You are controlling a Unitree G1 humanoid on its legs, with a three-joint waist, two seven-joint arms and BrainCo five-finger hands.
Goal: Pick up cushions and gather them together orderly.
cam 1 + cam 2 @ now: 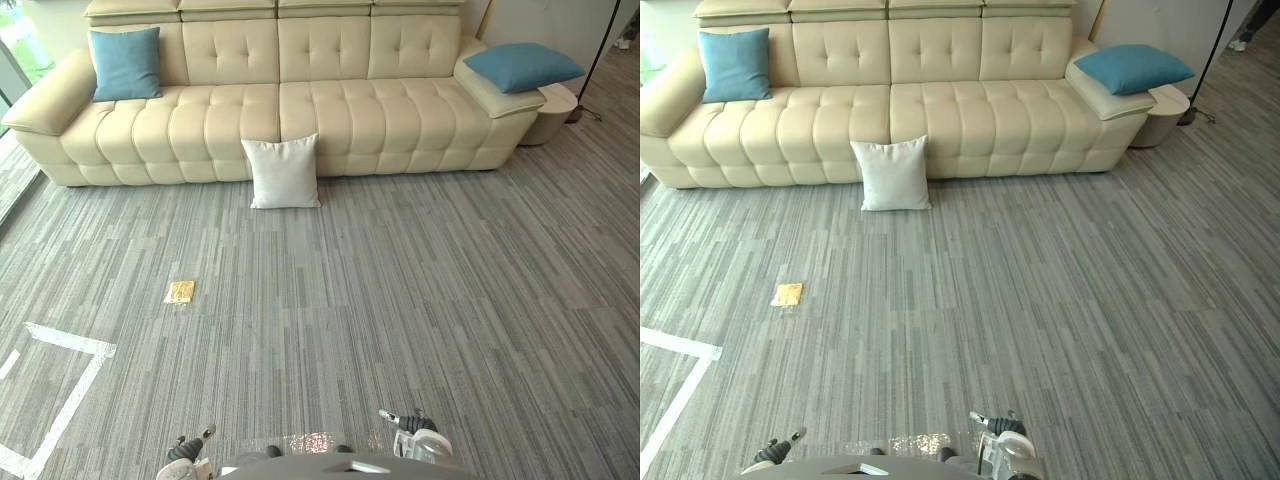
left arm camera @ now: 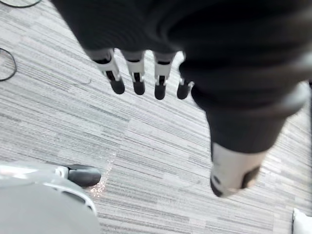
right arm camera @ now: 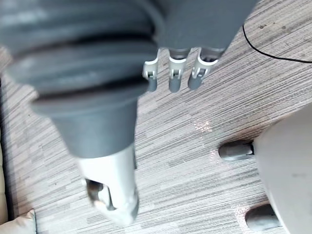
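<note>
A white cushion (image 1: 284, 172) stands on the carpet, leaning against the front of the cream sofa (image 1: 330, 110). One blue cushion (image 1: 125, 63) is propped upright at the sofa's left end. Another blue cushion (image 1: 522, 65) lies flat on the right armrest. My left hand (image 2: 139, 73) hangs over bare carpet with straight fingers and holds nothing. My right hand (image 3: 173, 73) also hangs open above the carpet, empty. Both hands sit low at the near edge, left hand (image 1: 185, 455) and right hand (image 1: 415, 435), far from every cushion.
A small yellow packet (image 1: 180, 291) lies on the carpet left of centre. White tape lines (image 1: 70, 385) mark the floor at the near left. A round side table (image 1: 555, 110) stands past the sofa's right end, with a floor lamp pole (image 1: 600, 50) beside it.
</note>
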